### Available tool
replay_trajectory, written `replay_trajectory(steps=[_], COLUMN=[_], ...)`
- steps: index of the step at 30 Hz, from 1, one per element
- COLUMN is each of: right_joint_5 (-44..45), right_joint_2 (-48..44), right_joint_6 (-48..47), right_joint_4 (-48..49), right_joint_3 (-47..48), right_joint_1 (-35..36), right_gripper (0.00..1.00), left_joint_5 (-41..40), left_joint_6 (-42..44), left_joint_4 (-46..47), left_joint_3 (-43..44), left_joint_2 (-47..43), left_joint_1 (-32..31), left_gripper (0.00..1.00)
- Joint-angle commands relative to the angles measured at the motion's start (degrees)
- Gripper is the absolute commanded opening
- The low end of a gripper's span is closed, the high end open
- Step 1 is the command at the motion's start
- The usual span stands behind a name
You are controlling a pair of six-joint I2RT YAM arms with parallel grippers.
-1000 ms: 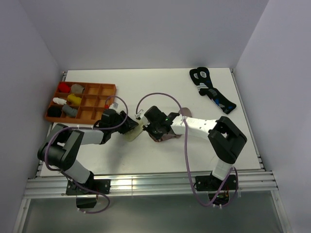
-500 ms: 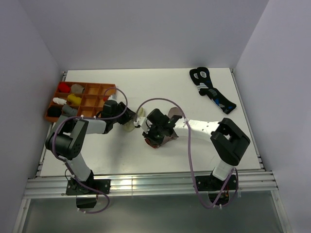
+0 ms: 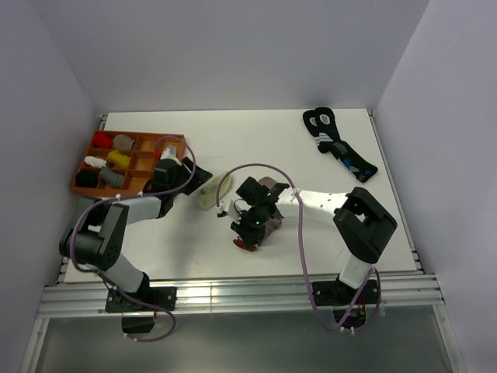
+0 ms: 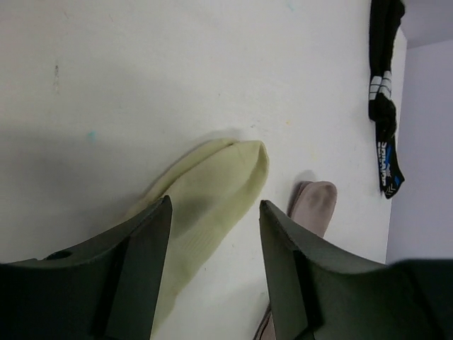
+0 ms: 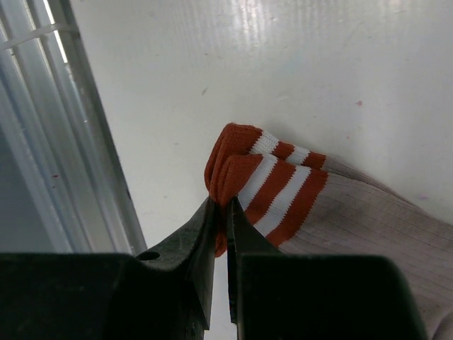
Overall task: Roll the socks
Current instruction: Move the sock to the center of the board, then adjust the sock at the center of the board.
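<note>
Right fingers point(image 5: 187, 244) pinching striped cuff point(image 5: 272, 188), cream sock point(image 4: 212, 191) (flat)

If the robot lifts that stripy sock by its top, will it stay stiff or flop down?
Probably flop: the stripy sock is soft knit, and its cuff bunches where the right hand pinches it. It likely weighs little and won't slip easily, being ribbed fabric.

- My left wrist camera shows white lettering on the blue patch of the black sock point(image 4: 383, 106); possibly a brand, too small to read.
- I read no other text.
</note>
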Motion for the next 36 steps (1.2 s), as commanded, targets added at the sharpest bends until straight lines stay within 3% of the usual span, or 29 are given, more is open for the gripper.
replay_trajectory(steps=[1, 8, 13, 15, 19, 24, 30, 36], right_joint_5=[-6.5, -16.0, -19.8, -20.1, -22.6, -28.5, -31.0, -31.2], right_joint_2=[2.2, 10.4, 16.5, 18.3, 20.6, 24.9, 27.1, 27.3], right_joint_6=[-2.8, -7.3, -9.6, -9.5, -12.3, -21.5, -30.1, -29.8], right_joint_4=[-5.7, -16.2, -21.7, -23.2, -27.3, -37.9, -46.2, -46.3], right_joint_3=[3.7, 10.9, 13.8, 15.2, 17.1, 20.8, 23.2, 23.5], right_joint_1=[-1.8, -7.1, -9.9, -10.4, -11.7, -13.2, -13.2, -13.2], right_gripper=[0.00, 0.00, 0.00, 0.00, 0.00, 0.00, 0.00, 0.00], left_joint_5=[-4.1, -14.5, -22.8, -22.5, -17.7, -5.4, 1.4, 8.5], left_joint_6=[2.0, 5.4, 6.5, 8.6, 13.4, 18.3, 22.5, 24.2], left_joint_4=[3.4, 3.2, 12.0, 16.9, 25.4, 33.8, 32.6, 32.8], left_joint_3=[-4.0, -12.9, -24.7, -27.3, -32.8, -33.3, -28.9, -25.2], left_joint_2=[-9.2, -24.7, -32.6, -34.8, -35.7, -29.9, -22.7, -15.9], left_joint_1=[-0.3, -5.7, -13.6, -15.7, -20.5, -23.4, -26.6, -29.2], left_gripper=[0.59, 0.60, 0.54, 0.52, 0.49, 0.48, 0.46, 0.47])
